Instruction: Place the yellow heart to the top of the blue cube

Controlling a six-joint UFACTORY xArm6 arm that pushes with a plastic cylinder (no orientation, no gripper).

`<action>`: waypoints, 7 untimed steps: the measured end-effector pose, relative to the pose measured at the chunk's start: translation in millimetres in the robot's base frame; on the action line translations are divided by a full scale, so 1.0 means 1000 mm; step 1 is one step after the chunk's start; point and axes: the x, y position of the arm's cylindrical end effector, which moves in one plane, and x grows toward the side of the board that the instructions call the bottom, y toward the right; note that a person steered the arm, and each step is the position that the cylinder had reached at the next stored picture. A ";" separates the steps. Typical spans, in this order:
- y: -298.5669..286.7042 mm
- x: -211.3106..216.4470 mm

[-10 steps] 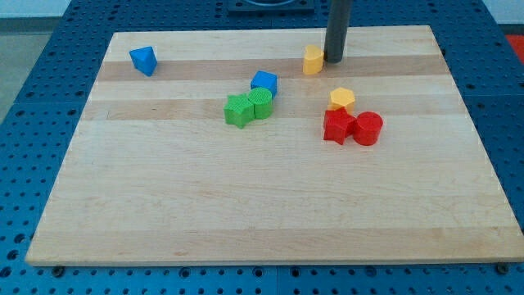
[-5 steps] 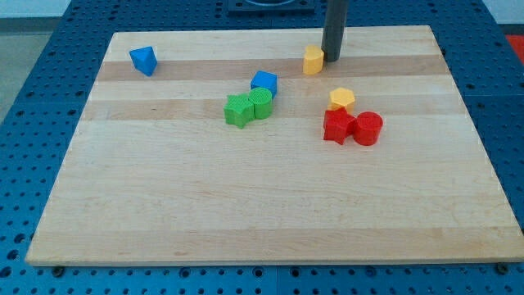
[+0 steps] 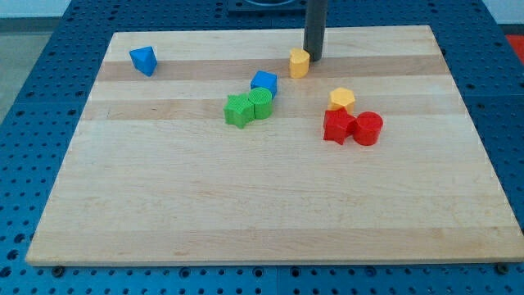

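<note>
- Your yellow heart point(image 3: 300, 62) sits up and to the right of the blue cube point(image 3: 264, 83), near but apart.
- My tip point(image 3: 313, 58) (a bare rod, nothing to open or close) presses its right flank.
- Expect a light, hard, slippery piece; push square through its middle or it spins.

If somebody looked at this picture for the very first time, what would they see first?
Probably my tip, the end of a dark rod at the view's top, touching the yellow heart on its right side. Next, the bright clusters mid-board: the blue cube against two green blocks, and two red blocks below a second yellow block.
</note>
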 end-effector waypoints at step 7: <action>-0.031 0.028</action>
